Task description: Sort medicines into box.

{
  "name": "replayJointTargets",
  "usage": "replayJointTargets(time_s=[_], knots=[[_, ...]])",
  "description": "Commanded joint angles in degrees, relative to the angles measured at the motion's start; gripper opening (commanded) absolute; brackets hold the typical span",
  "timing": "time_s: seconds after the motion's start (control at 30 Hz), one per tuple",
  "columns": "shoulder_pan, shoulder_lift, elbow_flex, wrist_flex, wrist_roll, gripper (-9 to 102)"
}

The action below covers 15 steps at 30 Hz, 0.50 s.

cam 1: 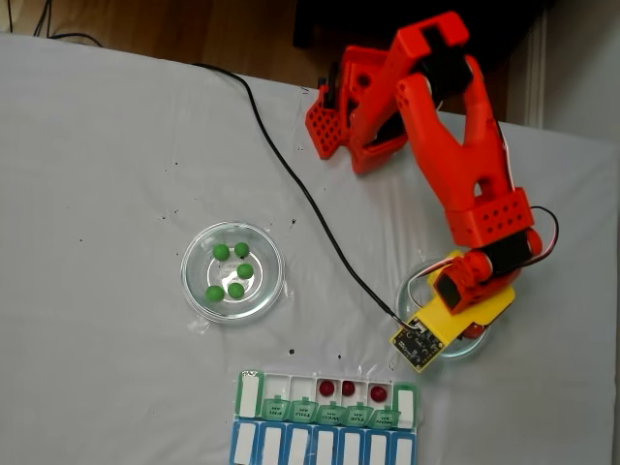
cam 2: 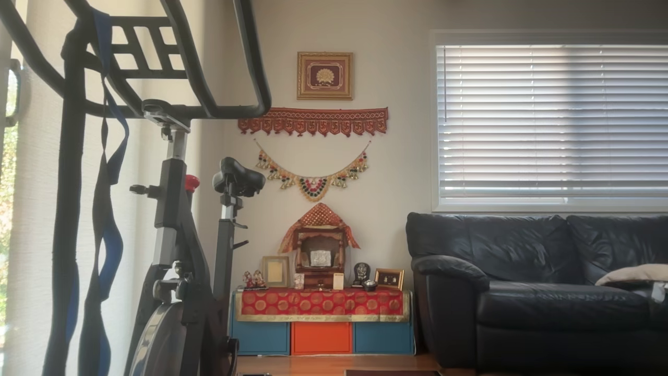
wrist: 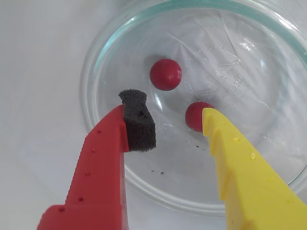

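Observation:
In the wrist view my gripper (wrist: pixel 175 127) is open above a clear glass dish (wrist: pixel 115 52), its red finger (wrist: pixel 103 158) tipped with a dark foam pad and its yellow finger (wrist: pixel 240 163) opposite. Two dark red medicines lie in that dish: one (wrist: pixel 165 74) free, the other (wrist: pixel 195 115) partly behind the yellow fingertip. The fixed view has the arm over this dish (cam 1: pixel 480 344) at the right. The box (cam 1: pixel 327 399) lies along the near edge with three red medicines (cam 1: pixel 326 387) in open compartments. Several green medicines (cam 1: pixel 232 271) sit in a second glass dish (cam 1: pixel 199 295).
A blue-framed organiser row (cam 1: pixel 320 448) lies just below the box. A black cable (cam 1: pixel 291 174) crosses the white cloth toward the gripper. Tiny black specks dot the cloth and the dish floor. The other view shows a living room with a sofa and an exercise bike.

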Motion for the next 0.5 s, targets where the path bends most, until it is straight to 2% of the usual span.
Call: replayJointTargets(time_s=[0.0,0.47], knots=[[-0.88,0.00,-1.32,-1.41,0.18,21],[-0.88,-5.54,-1.14,-7.38,0.79,21]])
